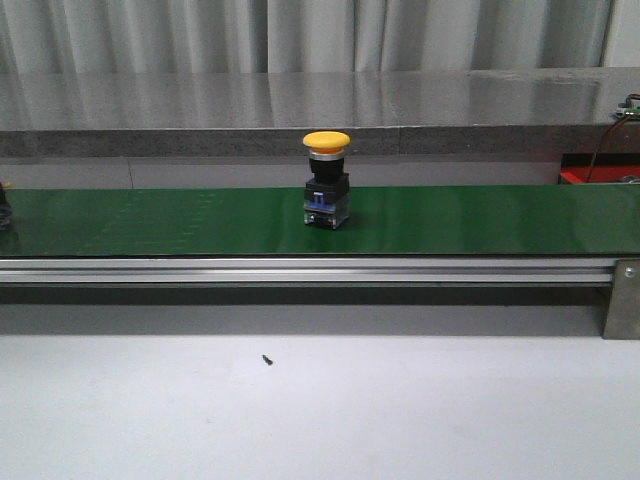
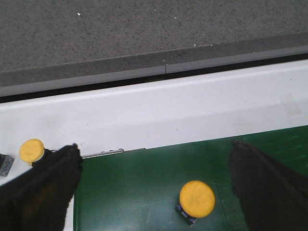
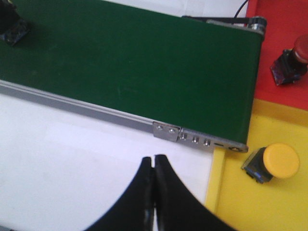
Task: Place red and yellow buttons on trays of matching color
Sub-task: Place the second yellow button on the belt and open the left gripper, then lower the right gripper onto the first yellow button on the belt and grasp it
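From my seat, the left gripper (image 2: 154, 192) hangs spread wide over a yellow button (image 1: 327, 180) standing upright mid-way along the green belt (image 1: 150, 222), cap up, long axis vertical. Off the belt's right end, one yellow button (image 3: 272, 163) on the yellow tray (image 3: 250, 207) (done); right gripper (image 3: 154, 192) closed, empty.

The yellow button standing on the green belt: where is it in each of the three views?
Front view: yellow button upright at mid-belt.
Left wrist view: seen from above at, between the open left fingers.
Right wrist view: probably the dark base cut off at the picture's corner; its cap is out of frame.
Shared landmark: the green belt.
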Tool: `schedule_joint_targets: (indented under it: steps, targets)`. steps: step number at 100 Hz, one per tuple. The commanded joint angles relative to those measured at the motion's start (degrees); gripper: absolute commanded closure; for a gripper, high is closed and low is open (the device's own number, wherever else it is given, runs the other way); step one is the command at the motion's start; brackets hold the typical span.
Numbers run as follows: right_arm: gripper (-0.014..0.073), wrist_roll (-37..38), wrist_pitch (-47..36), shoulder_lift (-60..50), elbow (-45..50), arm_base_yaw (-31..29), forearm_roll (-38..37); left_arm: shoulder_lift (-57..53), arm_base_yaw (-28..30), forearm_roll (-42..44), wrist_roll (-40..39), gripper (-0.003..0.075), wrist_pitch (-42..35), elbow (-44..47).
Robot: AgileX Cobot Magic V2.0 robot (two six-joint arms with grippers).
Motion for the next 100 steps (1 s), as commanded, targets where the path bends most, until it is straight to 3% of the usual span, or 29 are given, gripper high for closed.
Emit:
schedule_joint_targets:
  steps: [1, 38, 56, 74, 86, 100]
  targets:
    - [0.0662, -0.7, -4.7, -0.7, -1.6, 0.0, -0.1, -6.7, -0.3, -1.5, 1.6, 0.012, -8.0, 5.5]
    - [0.0662, -0.7, -4.9, -0.7, -1.6, 0.0, -0.1, -29.0, -0.3, -2.8, 1.8, 0.0121, -27.3, 36.0]
    - [0.0662, -0.7, -6.0, -0.4, -1.5, 0.0, -0.1, -32.9, -1.0, -2.7, 1.8, 0.0121, -28.8, 39.5]
    - [0.065, -0.7, -6.3, -0.3, -1.5, 0.0, -0.1, -31.5, -6.2, -1.9, 1.8, 0.0122, -28.9, 39.5]
    - [0.0519, -0.7, -6.1, -0.3, -1.5, 0.0, -0.1, -29.9, -8.6, -1.4, 1.8, 0.0122, -30.0, 39.5]
    - [0.0212, -0.7, -5.9, -0.3, -1.6, 0.0, 3.9, -28.5, -10.2, -1.4, 1.8, 0.0122, -30.2, 39.5]
